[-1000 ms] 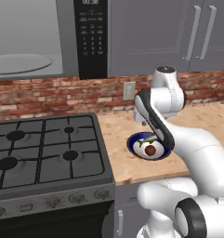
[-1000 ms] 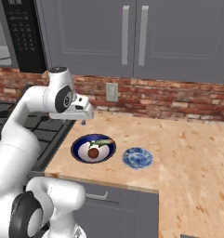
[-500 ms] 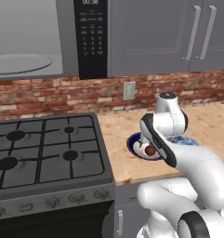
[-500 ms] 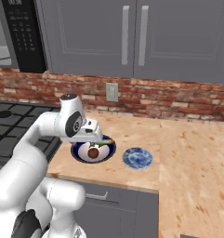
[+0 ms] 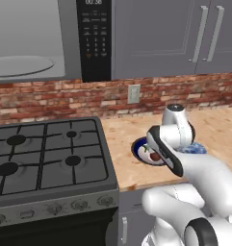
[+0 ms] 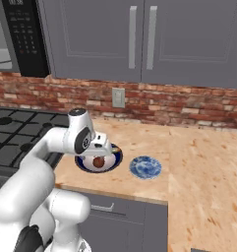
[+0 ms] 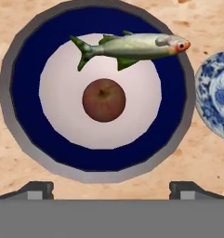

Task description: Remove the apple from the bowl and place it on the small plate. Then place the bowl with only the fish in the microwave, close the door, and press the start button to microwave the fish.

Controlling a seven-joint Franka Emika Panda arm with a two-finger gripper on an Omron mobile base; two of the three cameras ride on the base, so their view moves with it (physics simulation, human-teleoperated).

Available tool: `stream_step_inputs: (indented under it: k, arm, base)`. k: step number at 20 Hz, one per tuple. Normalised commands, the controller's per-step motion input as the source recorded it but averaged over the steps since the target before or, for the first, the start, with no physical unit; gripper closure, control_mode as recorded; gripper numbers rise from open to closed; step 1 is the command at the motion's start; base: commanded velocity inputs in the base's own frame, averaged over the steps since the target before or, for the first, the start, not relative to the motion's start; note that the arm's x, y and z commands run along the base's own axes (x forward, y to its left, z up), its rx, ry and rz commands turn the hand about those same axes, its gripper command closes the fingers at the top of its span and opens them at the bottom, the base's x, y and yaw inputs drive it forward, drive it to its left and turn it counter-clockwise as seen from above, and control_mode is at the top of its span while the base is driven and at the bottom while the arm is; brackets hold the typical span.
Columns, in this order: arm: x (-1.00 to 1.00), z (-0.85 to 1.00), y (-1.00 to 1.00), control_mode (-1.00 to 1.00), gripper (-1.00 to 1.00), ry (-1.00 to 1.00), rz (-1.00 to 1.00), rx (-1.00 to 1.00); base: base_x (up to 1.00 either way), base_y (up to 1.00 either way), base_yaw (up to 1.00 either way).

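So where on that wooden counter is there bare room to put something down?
Bare wood spreads right of the small blue-and-white plate, toward the brick wall. It is crowded where the dark blue bowl sits beside that plate, under the open claw.

Dark red apple [image 7: 103,100], yellow-green fish [image 7: 132,47], navy bowl [image 7: 20,93] with white inside, blue-and-white patterned plate [image 7: 218,100], tan wood-grain bench [image 7: 20,176].

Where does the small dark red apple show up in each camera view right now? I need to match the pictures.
Left base view: small dark red apple low right of centre, beside the white arm.
Right base view: apple left of centre, just below the wrist.
Hand view: apple at the centre, above the open gripper.
Shared landmark: the dark blue, white-inside bowl that holds it.
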Motion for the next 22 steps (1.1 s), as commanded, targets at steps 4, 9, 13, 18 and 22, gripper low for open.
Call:
stream_step_inputs:
  k: [4, 9, 13, 18, 22]
  arm:
    - [0.33, -0.25, -0.04, -1.0, -1.0, 0.0, 0.0, 0.0]
    - [0.43, -0.29, 0.0, -1.0, -1.0, 0.0, 0.0, 0.0]
    - [0.46, -0.36, 0.0, -1.0, -1.0, 0.0, 0.0, 0.0]
    - [0.39, -0.31, 0.0, -1.0, -1.0, 0.01, 0.0, 0.0]
    - [0.31, -0.23, 0.0, -1.0, -1.0, 0.01, 0.0, 0.0]
  base:
    - [0.0, 0.0, 0.0]
    - [0.0, 0.0, 0.0]
    - [0.0, 0.0, 0.0]
    - [0.0, 0.0, 0.0]
    - [0.0, 0.0, 0.0]
